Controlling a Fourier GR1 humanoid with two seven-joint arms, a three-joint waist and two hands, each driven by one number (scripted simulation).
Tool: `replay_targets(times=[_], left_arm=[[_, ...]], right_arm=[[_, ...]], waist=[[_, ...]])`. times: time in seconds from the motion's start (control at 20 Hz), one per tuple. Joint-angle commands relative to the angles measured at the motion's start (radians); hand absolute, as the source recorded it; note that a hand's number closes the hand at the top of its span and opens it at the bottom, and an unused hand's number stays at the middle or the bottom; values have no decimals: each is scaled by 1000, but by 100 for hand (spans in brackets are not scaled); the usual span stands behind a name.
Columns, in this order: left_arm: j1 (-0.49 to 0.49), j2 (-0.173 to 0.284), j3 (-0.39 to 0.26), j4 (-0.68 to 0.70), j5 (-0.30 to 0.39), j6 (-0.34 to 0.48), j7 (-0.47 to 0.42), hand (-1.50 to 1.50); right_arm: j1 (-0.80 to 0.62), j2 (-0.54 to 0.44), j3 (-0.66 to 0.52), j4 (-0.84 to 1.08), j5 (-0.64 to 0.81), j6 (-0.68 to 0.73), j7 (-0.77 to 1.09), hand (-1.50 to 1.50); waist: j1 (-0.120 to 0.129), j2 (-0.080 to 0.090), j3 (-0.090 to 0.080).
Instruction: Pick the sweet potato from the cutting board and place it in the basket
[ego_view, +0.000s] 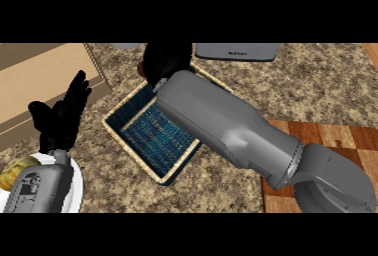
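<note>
The basket (124, 131) has a tan rim and a blue woven floor and lies slantwise on the counter at mid view. My right forearm (221, 125) crosses over it from the lower right. My right hand (166, 61) hovers above the basket's far end, seen from the back, and whatever is under it is hidden. No sweet potato shows anywhere. The wooden cutting board (332, 136) lies at the right, partly covered by my arm, and its visible part is bare. My left hand (60, 117) rests open at the left, fingers up.
A white plate (74, 192) with a yellowish item (18, 170) sits at the lower left under my left forearm. A tan box (40, 82) fills the upper left. A grey appliance (236, 51) stands at the top edge behind the basket.
</note>
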Motion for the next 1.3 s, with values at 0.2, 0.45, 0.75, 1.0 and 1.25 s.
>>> replay_targets(times=[0.2,0.45,0.75,1.0,1.25], left_arm=[[-5,7,16,-7,24,-20,-1,0],[22,5,16,18,5,-13,-48,0],[23,-6,0,-30,5,-8,16,0],[27,19,32,-14,18,-17,7,0],[46,8,17,-23,18,-31,-24,0]], right_arm=[[33,5,11,3,-63,34,64,150],[28,5,-9,-50,-88,59,98,150],[87,5,-23,-14,-145,45,125,150],[61,5,-57,39,-159,55,148,150],[97,5,-32,1,-100,-197,124,-150]], waist=[[19,5,-1],[-12,-4,0],[-6,-4,1],[-19,-6,1],[2,-1,1]])
